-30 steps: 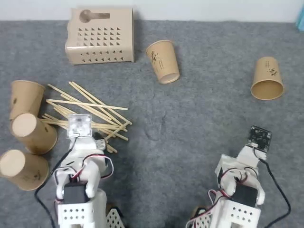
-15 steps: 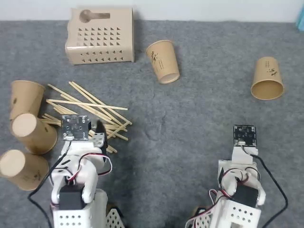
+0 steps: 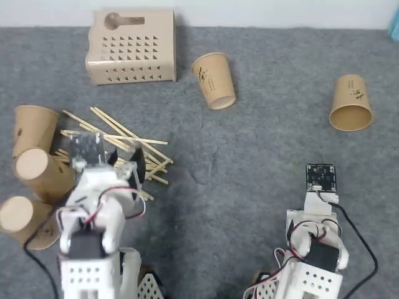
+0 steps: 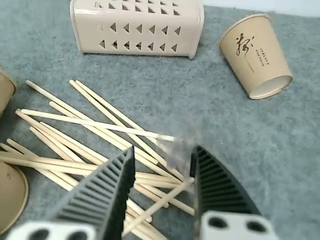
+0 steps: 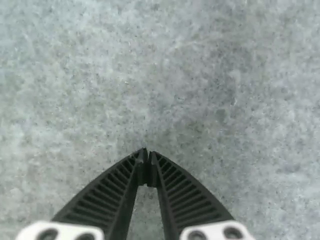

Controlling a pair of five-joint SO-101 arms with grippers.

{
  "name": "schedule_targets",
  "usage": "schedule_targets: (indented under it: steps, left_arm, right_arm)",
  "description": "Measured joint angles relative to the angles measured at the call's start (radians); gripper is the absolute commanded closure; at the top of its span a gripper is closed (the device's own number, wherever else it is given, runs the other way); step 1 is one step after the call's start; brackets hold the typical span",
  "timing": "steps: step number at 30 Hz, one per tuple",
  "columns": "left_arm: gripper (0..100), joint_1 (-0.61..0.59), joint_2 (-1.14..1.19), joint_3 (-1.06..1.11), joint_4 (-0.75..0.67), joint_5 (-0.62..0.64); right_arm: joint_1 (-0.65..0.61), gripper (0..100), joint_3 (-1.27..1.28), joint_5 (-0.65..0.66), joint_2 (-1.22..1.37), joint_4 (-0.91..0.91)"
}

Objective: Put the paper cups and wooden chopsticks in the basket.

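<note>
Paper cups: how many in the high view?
5. Three at the left by the chopsticks: far cup, middle cup, near cup, partly behind the left arm. Centre cup beside the basket. Right cup alone. None seems fully hidden.

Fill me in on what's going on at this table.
The left end effector hangs open over the pile of wooden chopsticks, gripping none of them yet. The right end effector is shut above bare grey carpet, holding nothing. The basket appears to lie on its side at the far edge. Five paper cups sit outside it, so nothing has been packed yet.
</note>
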Motion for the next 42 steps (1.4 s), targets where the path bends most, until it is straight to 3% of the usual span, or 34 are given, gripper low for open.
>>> schedule_targets:
  steps: [8,12,20,42]
  left_arm:
    - [82,0.003,0.382,0.074,-0.318,0.071]
    - [82,-0.075,0.459,0.097,-0.460,0.075]
    - [82,-0.084,0.479,0.074,-0.379,0.071]
    - [82,-0.087,0.479,0.074,-0.379,0.071]
  right_arm:
    - [0.000,98.9,0.000,0.000,0.000,-0.021]
    - [0.000,98.9,0.003,0.000,0.000,-0.031]
    - [-0.083,98.9,-0.003,0.002,0.000,-0.031]
    - [-0.057,98.9,-0.299,0.002,0.000,-0.238]
